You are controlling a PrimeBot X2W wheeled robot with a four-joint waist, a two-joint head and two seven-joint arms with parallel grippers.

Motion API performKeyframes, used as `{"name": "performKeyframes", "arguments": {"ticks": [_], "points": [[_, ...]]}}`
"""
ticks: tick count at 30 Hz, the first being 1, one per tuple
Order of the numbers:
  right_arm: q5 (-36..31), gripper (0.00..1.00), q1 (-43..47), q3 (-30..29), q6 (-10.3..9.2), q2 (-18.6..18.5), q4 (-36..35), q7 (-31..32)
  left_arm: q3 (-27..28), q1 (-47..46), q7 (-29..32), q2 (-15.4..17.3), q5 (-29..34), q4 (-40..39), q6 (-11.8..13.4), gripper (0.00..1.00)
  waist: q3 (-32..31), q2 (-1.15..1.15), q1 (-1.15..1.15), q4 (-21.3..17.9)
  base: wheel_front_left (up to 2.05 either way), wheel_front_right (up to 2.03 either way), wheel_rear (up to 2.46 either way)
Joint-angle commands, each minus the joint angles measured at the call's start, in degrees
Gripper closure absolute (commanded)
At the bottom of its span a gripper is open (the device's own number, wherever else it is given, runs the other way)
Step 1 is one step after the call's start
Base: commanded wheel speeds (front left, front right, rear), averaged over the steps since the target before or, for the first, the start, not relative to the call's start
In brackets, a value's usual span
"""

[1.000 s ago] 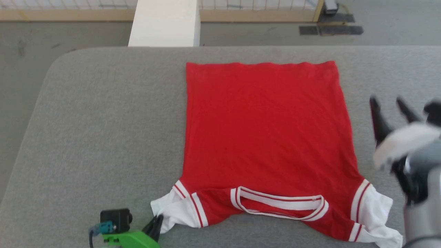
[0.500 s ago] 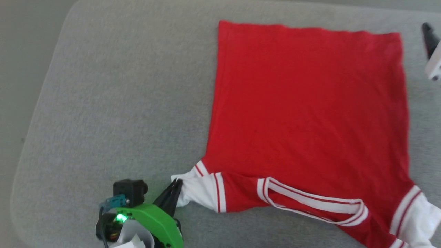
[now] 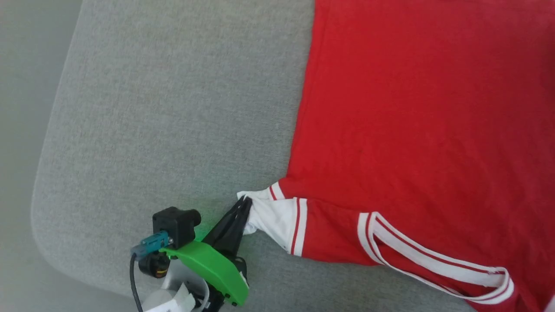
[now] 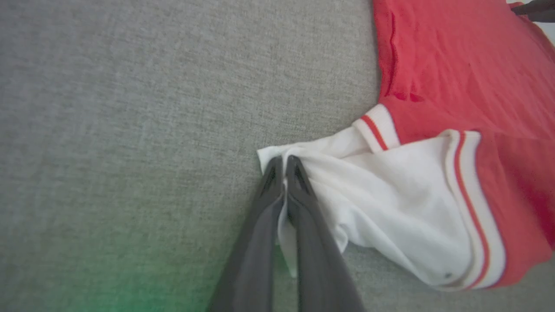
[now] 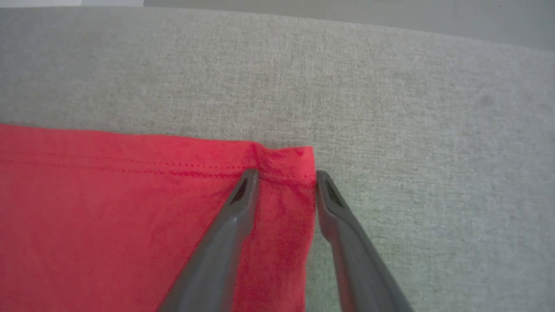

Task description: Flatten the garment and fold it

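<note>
The red jersey (image 3: 425,117) lies flat with its plain back up on the grey padded table (image 3: 173,108); the letters and number are hidden. Its striped neckline (image 3: 438,264) is at the lower right. My left gripper (image 3: 245,206) is shut on the tip of the white left sleeve (image 3: 271,216), and the wrist view shows the white sleeve (image 4: 390,208) pinched between its fingers (image 4: 279,173). My right gripper (image 5: 286,175) is open and straddles the jersey's far hem corner (image 5: 284,162), one finger over the red cloth and one over the table.
The table's rounded left corner (image 3: 47,203) and left edge lie near my left arm, with grey floor (image 3: 21,130) beyond. Bare table surface (image 5: 390,108) spreads past the hem corner in the right wrist view.
The head camera has swung down and left, so the jersey sits further right in view. My left gripper holds the sleeve tip as before. My right gripper has left the head view.
</note>
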Motion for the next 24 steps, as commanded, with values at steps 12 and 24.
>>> {"name": "performKeyframes", "arguments": {"ticks": [12,24], "points": [[4.20,1.00,13.98,1.66,-0.08,-0.12,-10.23,-20.61,0.65,0.45,0.60,0.35,-0.13,5.82,1.89,1.00,-6.52,0.00,0.00,-1.37,0.00,0.00,0.00],[7.40,1.00,41.68,-5.73,-0.08,7.44,-23.93,-41.17,3.24,6.46,1.54,2.88,-1.80,4.36,4.71,1.00,-18.73,0.00,0.00,-9.54,0.00,0.00,0.00]]}}
